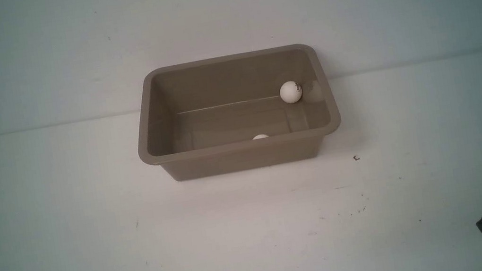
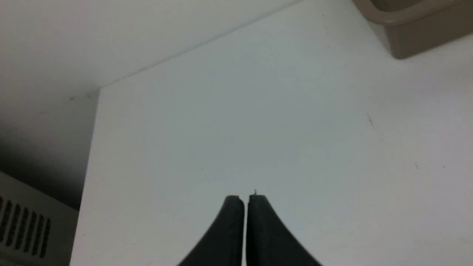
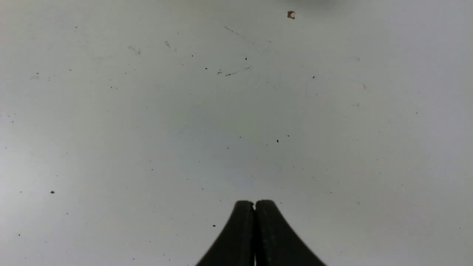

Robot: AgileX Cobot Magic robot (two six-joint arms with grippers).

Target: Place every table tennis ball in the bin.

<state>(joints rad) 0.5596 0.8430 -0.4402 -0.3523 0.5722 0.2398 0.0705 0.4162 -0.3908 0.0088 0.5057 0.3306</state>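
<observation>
Taupe plastic bin [image 1: 145, 121] sits mid-bench [image 1: 70, 237], upright; two white balls visible inside: logo ball [image 1: 291, 91] against far right wall, second ball [image 1: 260, 136] peeking above near rim; third not seen, possibly hidden behind near wall, cannot tell

Left gripper [image 2: 245, 199]: jaws closed, empty, over bare bench, bin corner [image 2: 410, 33] well apart
Right gripper [image 3: 255, 204]: jaws closed, empty, above speckled bench

Risks: miscounting hidden ball, task judged done too early; arm sweeping near bin could nudge light tub, balls roll or bounce out
</observation>
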